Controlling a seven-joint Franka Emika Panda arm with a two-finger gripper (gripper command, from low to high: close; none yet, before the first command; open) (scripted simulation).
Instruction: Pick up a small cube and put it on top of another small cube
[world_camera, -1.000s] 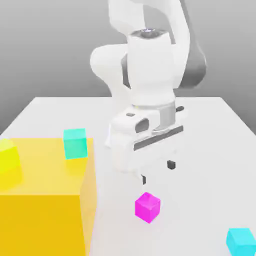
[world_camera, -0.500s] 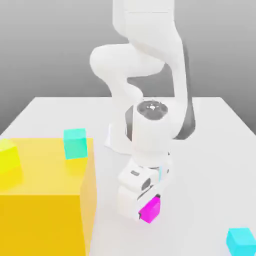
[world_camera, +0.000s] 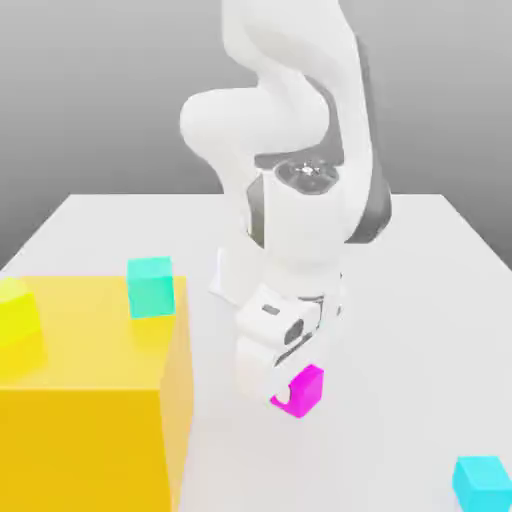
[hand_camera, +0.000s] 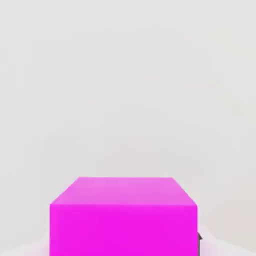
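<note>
Yellow cube (world_camera: 17, 310): at the exterior view's far left, it sits on top of the big orange-yellow block (world_camera: 90, 400), well apart from my work.
Turquoise cube (world_camera: 150, 286): greener than my target, it sits by the block's far right corner; I take it for a decoy, not the cube I want.
Magenta cube (world_camera: 298, 390): the task's thing, mid-scene and low, near the white surface (world_camera: 420, 300); the hand view shows it close up (hand_camera: 123, 216), its broad top face toward the camera.
My fingers (world_camera: 292, 392): clenched on the magenta cube, my hand directly above it; a dark fingertip (hand_camera: 199, 238) edges the cube's side in the hand view.
Cyan-blue cube (world_camera: 482, 482): the one to stack on, at the exterior view's lower right, well apart from me.
In the way: nothing stands between the magenta cube and the cyan-blue one; the big block lies off to the other side.
Risk, grip: the hold looks low on a small cube, so I judge a quick swing could twist or slip it.
Risk, placing: both cubes are small; I reckon an off-centre release would tip mine off or nudge the cyan-blue cube aside.
</note>
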